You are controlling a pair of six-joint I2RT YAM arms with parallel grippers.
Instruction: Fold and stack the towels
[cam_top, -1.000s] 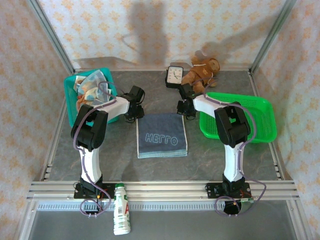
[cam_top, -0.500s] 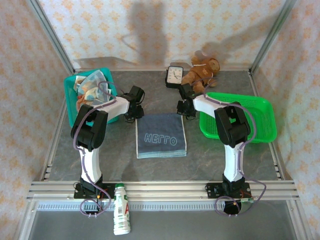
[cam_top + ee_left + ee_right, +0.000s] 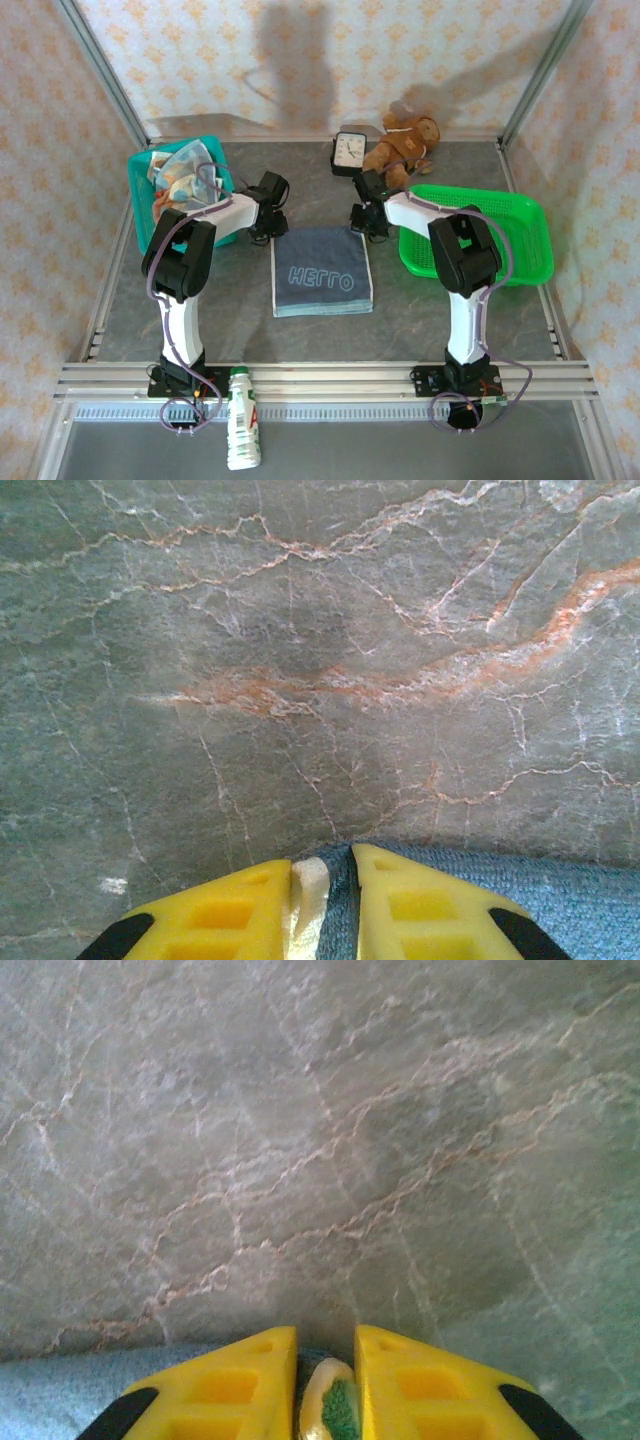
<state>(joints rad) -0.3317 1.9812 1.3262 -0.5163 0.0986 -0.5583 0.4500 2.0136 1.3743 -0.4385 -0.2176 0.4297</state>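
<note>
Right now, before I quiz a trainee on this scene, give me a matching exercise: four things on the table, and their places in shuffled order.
Things:
1. blue towel
2. teal basket
3. green basket
4. white bottle

Places:
A. near edge, lying on its side
B. far left, holding crumpled cloths
C. middle of the table, lying flat
D. right side

Pairs: 1-C, 2-B, 3-D, 4-A

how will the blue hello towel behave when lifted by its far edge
Likely floppy: the towel lies flat and thin on the table, so it should sag and hang from whichever edge is lifted. Probably light. Its looped weave, seen in the left wrist view, suggests it won't slip easily.
</note>
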